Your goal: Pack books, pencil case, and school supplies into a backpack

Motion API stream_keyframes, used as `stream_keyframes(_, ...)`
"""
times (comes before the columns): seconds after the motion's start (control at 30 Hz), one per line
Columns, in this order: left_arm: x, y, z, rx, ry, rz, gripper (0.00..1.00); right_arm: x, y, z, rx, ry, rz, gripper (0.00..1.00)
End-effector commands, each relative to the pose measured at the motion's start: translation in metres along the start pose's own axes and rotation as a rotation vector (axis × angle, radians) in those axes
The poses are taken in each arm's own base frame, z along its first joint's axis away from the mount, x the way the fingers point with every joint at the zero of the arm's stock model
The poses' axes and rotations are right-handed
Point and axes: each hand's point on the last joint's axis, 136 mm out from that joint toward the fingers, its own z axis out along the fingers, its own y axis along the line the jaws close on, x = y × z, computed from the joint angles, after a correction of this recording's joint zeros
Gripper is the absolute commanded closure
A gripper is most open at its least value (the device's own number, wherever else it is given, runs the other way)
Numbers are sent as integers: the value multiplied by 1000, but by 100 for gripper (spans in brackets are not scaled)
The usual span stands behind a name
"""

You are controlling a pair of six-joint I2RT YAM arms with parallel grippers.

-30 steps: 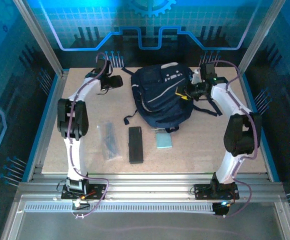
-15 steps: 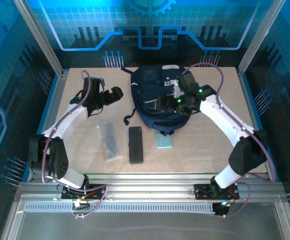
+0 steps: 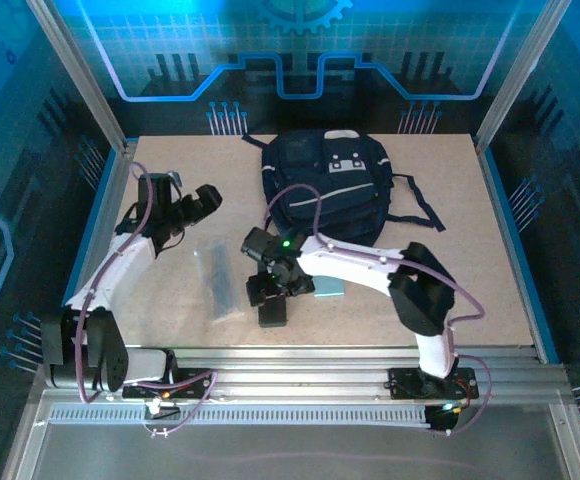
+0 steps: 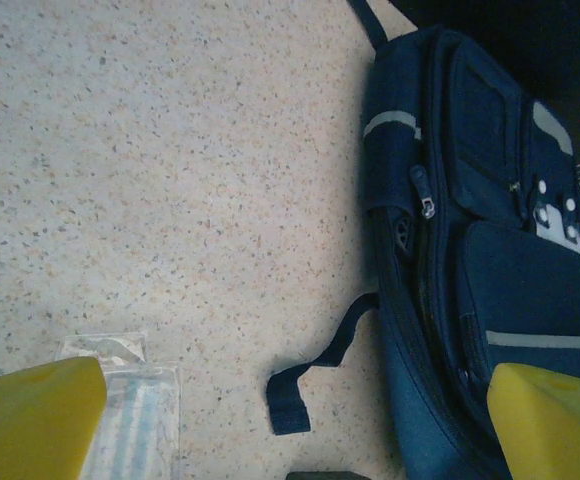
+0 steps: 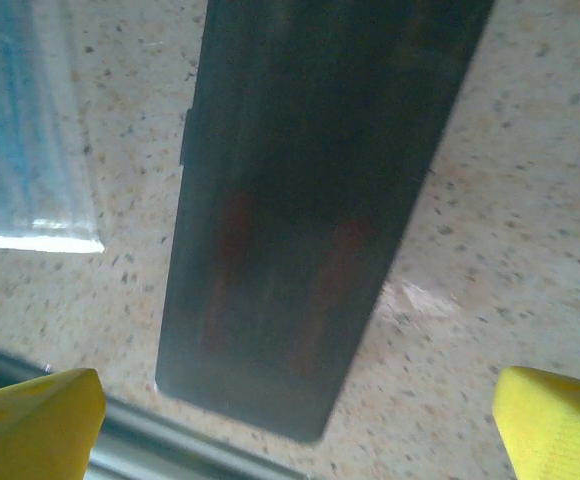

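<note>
Matt black pencil case (image 5: 310, 200); cloth backpack (image 4: 490, 280)

Speckled beige worktop (image 3: 470, 280) is lying flat across the middle of the overhead frame. Its flecked grain is showing close up in the left wrist view, upper left. Blue trim (image 3: 92, 250) is running along its left and right edges. Ribbed aluminium rails (image 3: 300, 362) are spanning the lower frame, with a white slotted strip (image 3: 300, 412) lying just below them. One rail edge (image 5: 170, 440) is crossing the lower left of the right wrist view. Slanted metal posts (image 3: 73, 70) are rising at upper left and upper right. A glowing blue back panel (image 3: 170, 40) is carrying a grid pattern and a gear graphic (image 3: 301, 12) at top centre.
</note>
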Motion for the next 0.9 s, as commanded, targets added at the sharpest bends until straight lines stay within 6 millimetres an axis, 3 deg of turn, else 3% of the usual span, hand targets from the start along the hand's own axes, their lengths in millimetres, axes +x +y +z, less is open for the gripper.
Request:
stream_keyframes(0.0,-8,-7,-11,40,-39,0,1,-10,-4,9,71,-29,81,0)
stream_keyframes(0.37,-13,-4,-12,31,-54,2,1,-10,5,50,89,-3,111,2)
stream_keyframes(0.5,-12,-3,-12,27,-49,5,1,-9,3,53,100,-1,115,13)
stream_keyframes(0.57,-11,-2,-11,24,-45,11,1,-12,3,46,96,-21,112,27)
stream_keyframes(0.67,-10,-1,-11,24,-38,21,1,-18,5,28,68,-53,101,38)
stream_keyframes(0.87,-6,-14,-9,65,-11,56,1,-35,13,-24,-110,-81,45,44)
